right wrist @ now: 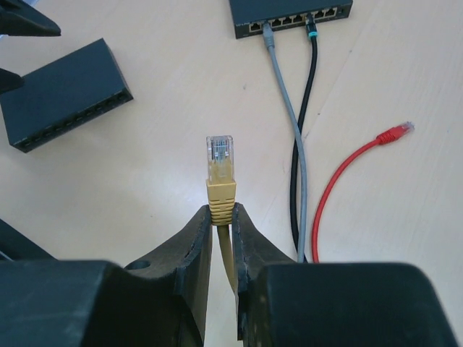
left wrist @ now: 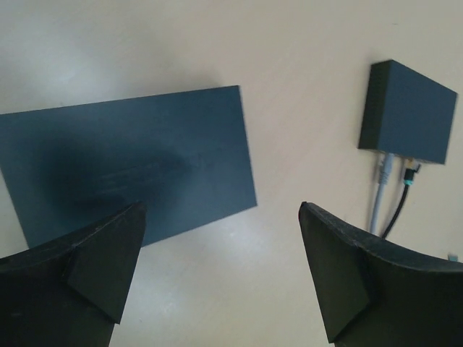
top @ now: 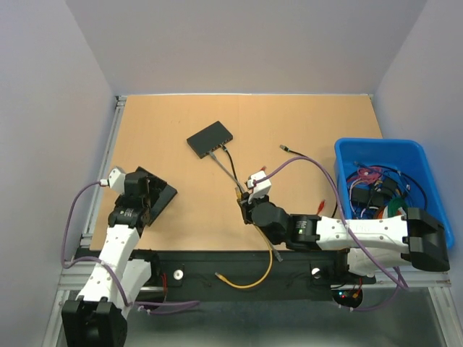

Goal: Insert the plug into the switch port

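Note:
My right gripper is shut on the yellow boot of an Ethernet plug; its clear tip points ahead, above the table. In the top view this gripper is mid-table, and the yellow cable trails back over the near edge. A black switch lies farther back with a grey and a black cable plugged in; its port row shows in the right wrist view. A second black switch lies at the left, under my open, empty left gripper.
A blue bin full of cables stands at the right. A loose red cable lies right of the plugged cables. A black cable end lies near the bin. The far switch also shows in the left wrist view.

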Robot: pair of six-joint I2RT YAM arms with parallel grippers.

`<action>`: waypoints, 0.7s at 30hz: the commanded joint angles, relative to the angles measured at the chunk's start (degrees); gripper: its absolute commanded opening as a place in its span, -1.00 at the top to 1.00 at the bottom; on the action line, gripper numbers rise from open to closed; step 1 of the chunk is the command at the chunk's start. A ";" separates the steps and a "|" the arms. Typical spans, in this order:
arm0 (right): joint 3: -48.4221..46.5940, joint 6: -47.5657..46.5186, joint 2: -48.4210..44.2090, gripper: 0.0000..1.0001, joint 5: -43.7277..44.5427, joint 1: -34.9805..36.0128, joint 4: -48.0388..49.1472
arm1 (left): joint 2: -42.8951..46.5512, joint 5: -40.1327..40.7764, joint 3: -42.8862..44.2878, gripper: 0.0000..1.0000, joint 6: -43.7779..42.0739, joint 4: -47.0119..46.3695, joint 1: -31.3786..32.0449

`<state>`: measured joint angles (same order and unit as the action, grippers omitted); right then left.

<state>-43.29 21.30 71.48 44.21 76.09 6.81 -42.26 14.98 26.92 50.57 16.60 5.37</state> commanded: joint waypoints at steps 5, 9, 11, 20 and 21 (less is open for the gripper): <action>0.84 1.64 -0.65 0.99 -2.72 -0.16 1.63 | -3.18 -2.85 -0.90 -0.97 2.08 -1.22 -13.08; 0.31 1.29 0.58 0.99 -5.00 -0.25 1.63 | -3.53 -4.08 -1.43 -0.97 1.56 -2.18 -16.69; 0.22 1.38 1.46 0.99 -5.53 -0.25 1.72 | -5.11 -6.44 -2.48 -0.98 1.29 -4.37 -19.59; -0.31 1.64 2.96 0.99 -7.12 -0.42 1.72 | -10.83 -16.56 -9.60 -0.97 0.41 -15.01 -24.35; -0.22 1.73 2.79 0.99 -7.03 -0.42 1.72 | -10.74 -17.00 -10.12 -0.97 0.32 -15.54 -24.44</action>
<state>-42.26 22.33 75.09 37.32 76.03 6.50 -52.34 0.78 20.34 51.66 0.12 -18.85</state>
